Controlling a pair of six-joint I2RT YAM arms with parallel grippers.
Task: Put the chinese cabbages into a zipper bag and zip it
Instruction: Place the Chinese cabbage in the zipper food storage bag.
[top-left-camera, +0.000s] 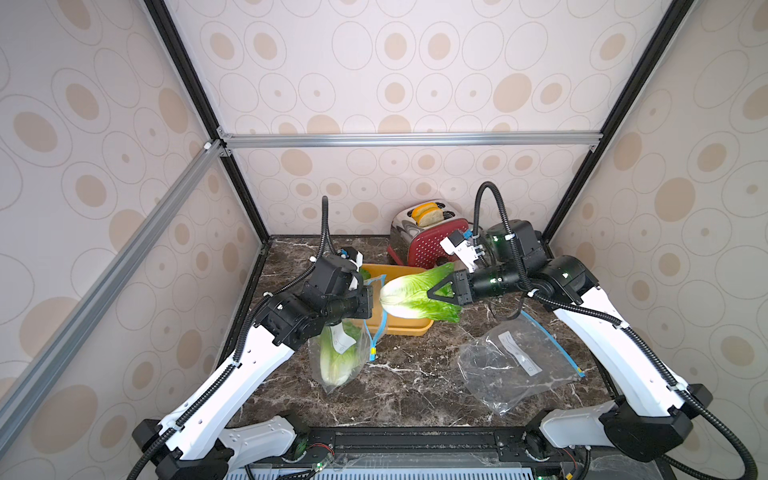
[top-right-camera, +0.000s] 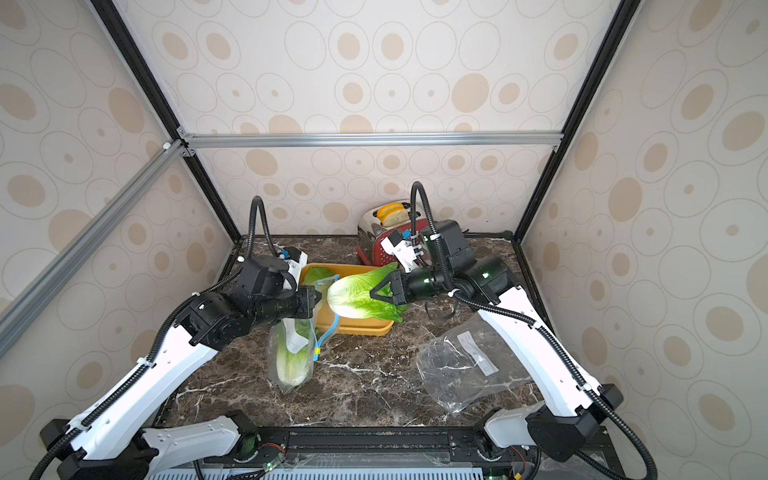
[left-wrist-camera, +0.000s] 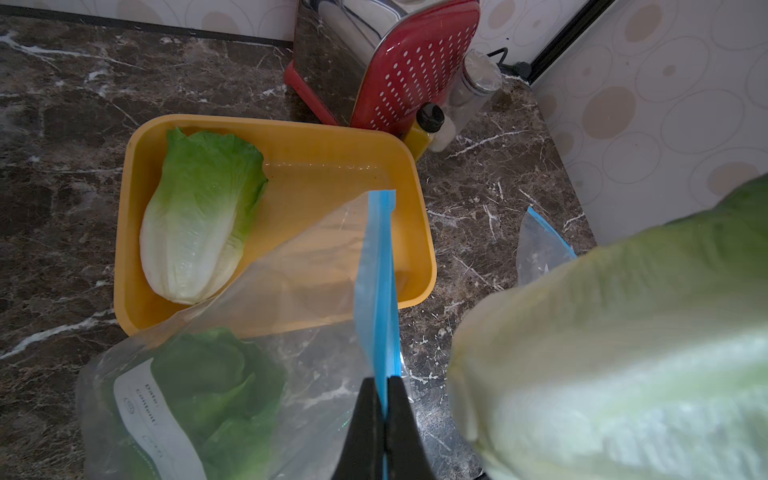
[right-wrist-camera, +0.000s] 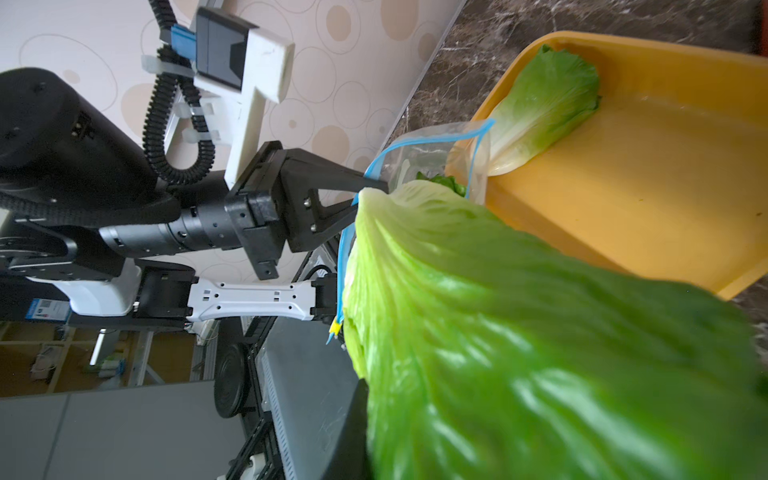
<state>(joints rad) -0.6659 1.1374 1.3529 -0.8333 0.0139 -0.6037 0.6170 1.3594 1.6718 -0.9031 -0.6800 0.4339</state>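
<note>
My left gripper (top-left-camera: 371, 297) is shut on the blue zipper strip (left-wrist-camera: 376, 282) of a clear zipper bag (top-left-camera: 360, 353). The bag hangs from the gripper and holds one chinese cabbage (top-left-camera: 336, 362). My right gripper (top-left-camera: 432, 291) is shut on the green leaf end of a second cabbage (top-left-camera: 409, 297), held level above the yellow tray (top-left-camera: 409, 330). Its white base points at the bag's mouth, close to the left gripper's fingers (right-wrist-camera: 332, 178). A third cabbage (left-wrist-camera: 199, 216) lies in the tray.
A second, empty zipper bag (top-left-camera: 515, 365) lies flat at the front right of the marble table. A red and chrome toaster (top-left-camera: 428, 241) with bread stands at the back. A small bottle (left-wrist-camera: 428, 124) and a glass jar (left-wrist-camera: 478, 83) stand beside it.
</note>
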